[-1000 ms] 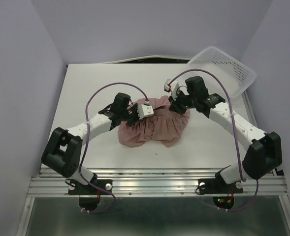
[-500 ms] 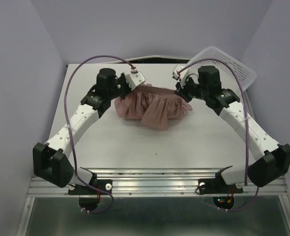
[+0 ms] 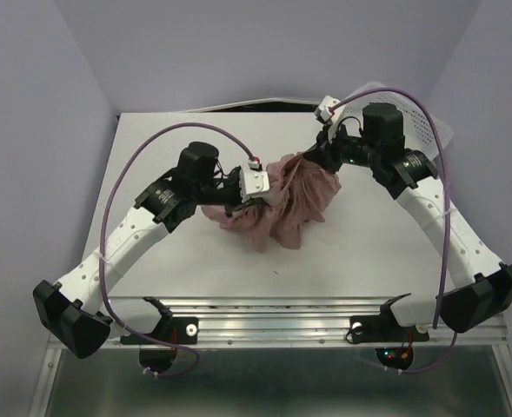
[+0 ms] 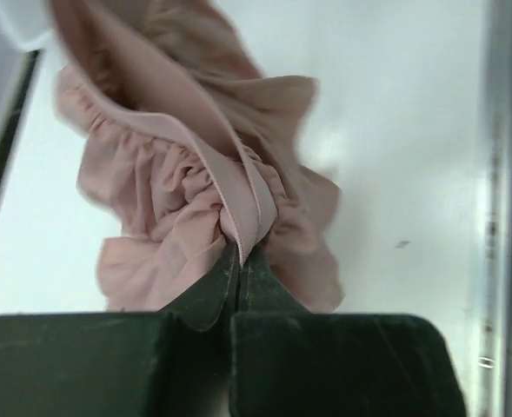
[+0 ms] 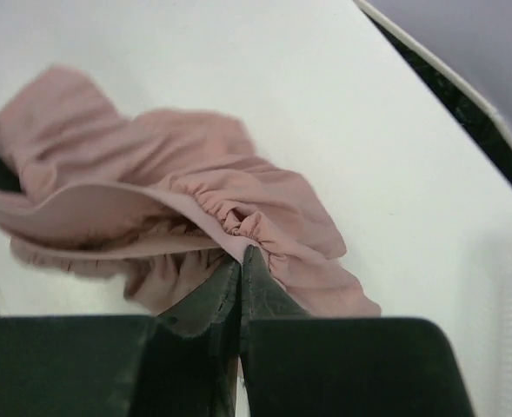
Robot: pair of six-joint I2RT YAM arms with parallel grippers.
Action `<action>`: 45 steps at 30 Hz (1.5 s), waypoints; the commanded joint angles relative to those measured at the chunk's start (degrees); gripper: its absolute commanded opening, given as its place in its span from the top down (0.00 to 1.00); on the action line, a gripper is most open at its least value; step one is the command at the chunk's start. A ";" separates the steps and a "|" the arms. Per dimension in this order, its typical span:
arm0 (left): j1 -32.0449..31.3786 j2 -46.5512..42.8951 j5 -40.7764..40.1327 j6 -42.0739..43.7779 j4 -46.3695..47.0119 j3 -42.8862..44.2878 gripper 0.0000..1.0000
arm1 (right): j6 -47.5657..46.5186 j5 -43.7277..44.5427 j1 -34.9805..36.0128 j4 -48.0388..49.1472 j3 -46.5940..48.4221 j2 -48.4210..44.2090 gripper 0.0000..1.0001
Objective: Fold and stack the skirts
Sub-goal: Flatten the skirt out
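Note:
A dusty-pink ruffled skirt [image 3: 283, 201] hangs bunched above the middle of the white table [image 3: 151, 156], held up by its waistband at both ends. My left gripper [image 3: 257, 193] is shut on the waistband's left end; the left wrist view shows the band [image 4: 251, 204] pinched between the dark fingertips, ruffles hanging beyond. My right gripper [image 3: 312, 161] is shut on the waistband's right end; the right wrist view shows the gathered band [image 5: 229, 221] clamped in its jaws, with the skirt [image 5: 108, 182] spreading away from it. The two grippers are close together.
A white plastic mesh basket [image 3: 425, 126] sits tilted at the table's back right corner, behind the right arm. The metal rail [image 3: 273, 326] runs along the near edge. Purple cables loop over both arms.
Both grippers lifted the skirt off the table and spread its waistband. Since then the left gripper has swung right and nearer, so the band slackened and the skirt hangs bunched.

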 commanded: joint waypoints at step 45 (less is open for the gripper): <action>14.30 21.74 0.39 -18.88 -13.20 6.70 0.56 | -3.50 4.38 -3.27 1.04 -24.49 5.42 0.99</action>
